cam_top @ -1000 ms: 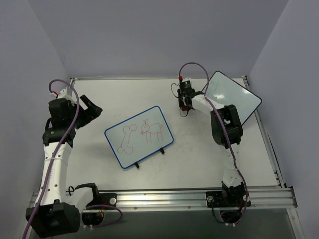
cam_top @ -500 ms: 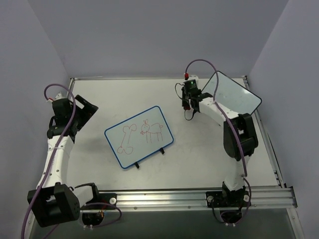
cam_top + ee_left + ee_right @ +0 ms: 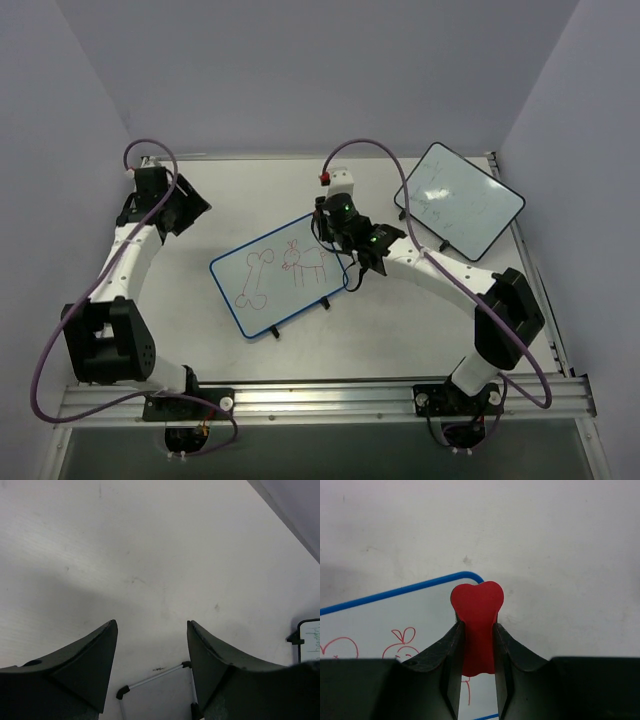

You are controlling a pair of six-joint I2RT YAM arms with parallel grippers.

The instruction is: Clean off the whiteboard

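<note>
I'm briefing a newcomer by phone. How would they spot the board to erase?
On the pale grey table sit two rounded white boards. Take the one near the middle, the blue-framed whiteboard on small black feet. Unlike the black-framed whiteboard at the far right, it bears red drawings of a bone and an animal.

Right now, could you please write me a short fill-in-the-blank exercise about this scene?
1. The whiteboard bearing drawings has a ____ frame.
2. The heart-shaped piece in the shut right gripper is ____.
3. The left gripper is ____, holding nothing.
Missing words: blue, red, open.
</note>
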